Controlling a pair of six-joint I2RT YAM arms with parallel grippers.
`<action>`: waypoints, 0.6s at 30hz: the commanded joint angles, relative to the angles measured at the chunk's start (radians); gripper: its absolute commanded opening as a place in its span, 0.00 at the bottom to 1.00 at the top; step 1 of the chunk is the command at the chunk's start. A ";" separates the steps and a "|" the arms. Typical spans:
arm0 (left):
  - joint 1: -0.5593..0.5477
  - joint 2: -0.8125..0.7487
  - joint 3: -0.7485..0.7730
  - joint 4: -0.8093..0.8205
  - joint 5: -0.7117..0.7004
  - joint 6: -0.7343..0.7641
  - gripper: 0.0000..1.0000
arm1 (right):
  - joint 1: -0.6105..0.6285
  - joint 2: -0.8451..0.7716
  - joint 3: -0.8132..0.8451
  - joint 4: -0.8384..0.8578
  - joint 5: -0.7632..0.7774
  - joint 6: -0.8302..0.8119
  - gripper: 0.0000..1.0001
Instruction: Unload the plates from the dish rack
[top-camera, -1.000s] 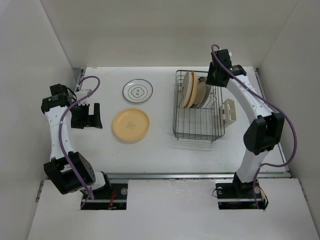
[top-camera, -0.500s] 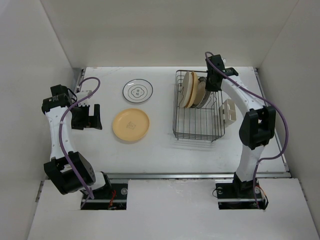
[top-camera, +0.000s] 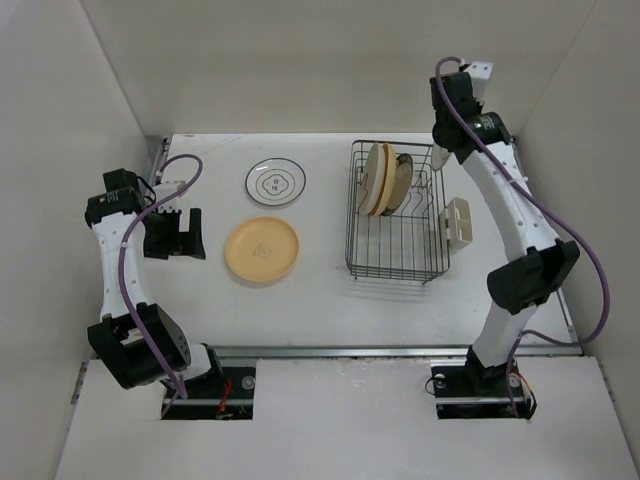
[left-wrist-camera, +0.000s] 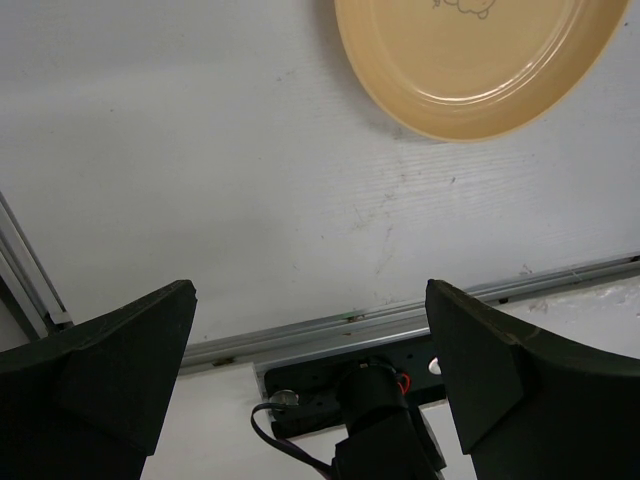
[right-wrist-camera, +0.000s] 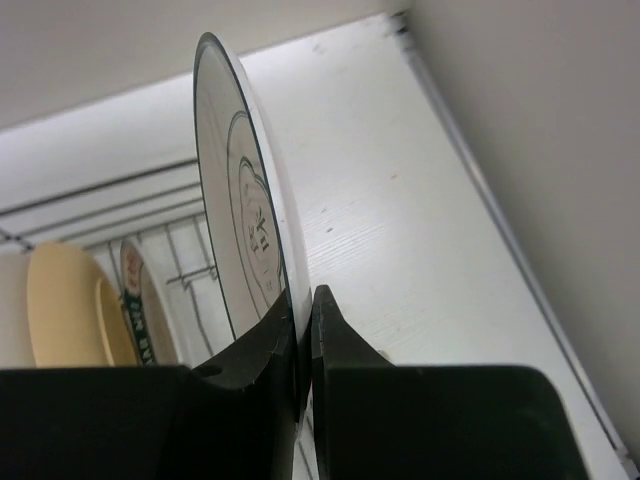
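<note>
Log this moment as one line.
right gripper: shut on ringed plate, held above dish rack | left gripper: open, near yellow plate

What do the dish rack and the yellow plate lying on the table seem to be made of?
Dish rack: thin black wire, probably coated metal; the grid is fine and evenly dark. Yellow plate: smooth, with a soft sheen on its rim; glazed ceramic or melamine, the look cannot decide.

A black wire dish rack (top-camera: 349, 225) stands right of centre. Three plates stand on edge at its far end: a cream plate (top-camera: 372, 178), a yellow-orange plate (top-camera: 386, 180) and a dark-rimmed plate (top-camera: 403, 182). Left of the rack, a white ringed plate (top-camera: 275, 182) and an orange plate (top-camera: 262, 250) lie flat. The right gripper (right-wrist-camera: 302, 312) pinches a sixth plate (right-wrist-camera: 240, 225), white with dark rings, upright on edge.
</note>
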 joint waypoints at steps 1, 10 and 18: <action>-0.003 -0.031 0.024 -0.017 0.011 -0.004 0.99 | 0.008 -0.077 0.062 -0.022 0.229 -0.027 0.00; -0.014 0.056 0.216 -0.115 0.357 0.034 0.99 | 0.126 -0.183 0.056 0.198 -0.469 -0.059 0.00; -0.104 0.254 0.406 -0.272 0.766 0.185 0.98 | 0.173 -0.083 -0.164 0.562 -1.177 0.019 0.00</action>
